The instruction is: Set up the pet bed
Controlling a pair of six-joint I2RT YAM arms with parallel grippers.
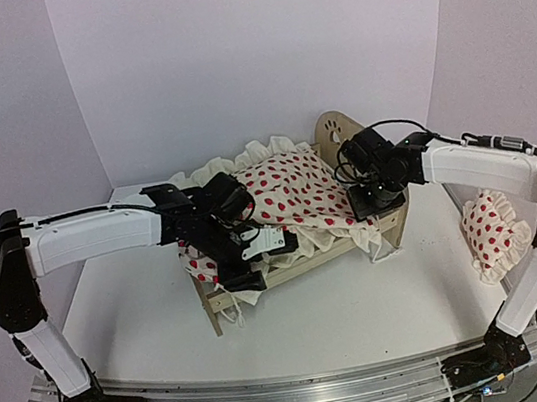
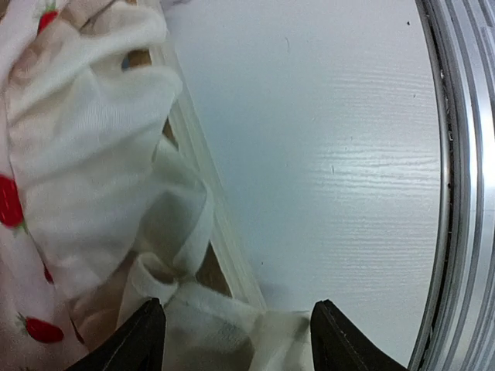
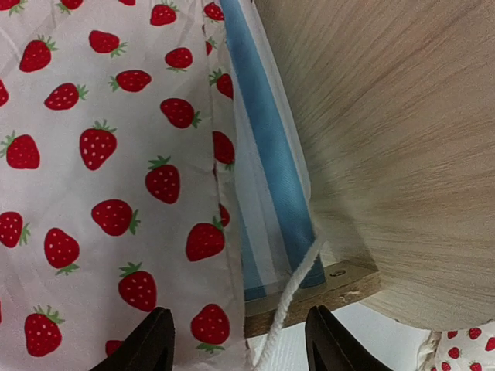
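Note:
The pet bed stands mid-table, its rounded headboard at the right with a paw cutout. A cream strawberry-print duvet with white ruffles lies crumpled over it. My left gripper is at the bed's near left corner. In its wrist view the left gripper is open, with white ruffle lying loose between the fingers beside the pale bed rail. My right gripper is open above the duvet edge, next to the blue-striped mattress, the wooden headboard and a white cord.
A small strawberry-print ruffled pillow lies on the table at the right, beside the right arm's elbow. White tabletop spreads in front of the bed, bounded by the aluminium rail at the near edge. Purple walls close the back.

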